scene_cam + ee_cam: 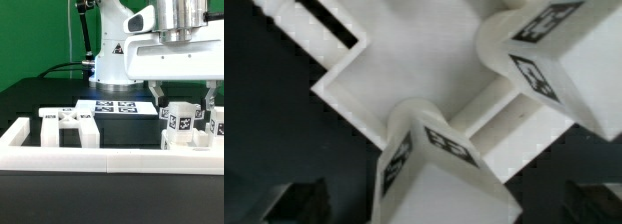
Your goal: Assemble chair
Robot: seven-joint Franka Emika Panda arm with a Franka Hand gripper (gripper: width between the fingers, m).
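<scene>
The chair parts are white blocks with black-and-white tags. A cluster of them (186, 125) stands upright at the exterior view's right, just behind the border rail. My gripper (185, 100) hangs over this cluster, one finger (160, 96) on each side, jaws spread wide. In the wrist view a tagged white post (438, 160) rises between my dark fingers (295, 200), with a gap on both sides, and my gripper (441, 208) is open around it. A second tagged post (535, 60) and a flat white panel (402, 70) lie beyond. Another chair part (66, 122) lies at the exterior view's left.
The long white border rail (100, 155) runs across the front, with a raised end at the left. The marker board (114, 107) lies flat in the middle behind it. The robot base (115, 55) stands at the back on the black table.
</scene>
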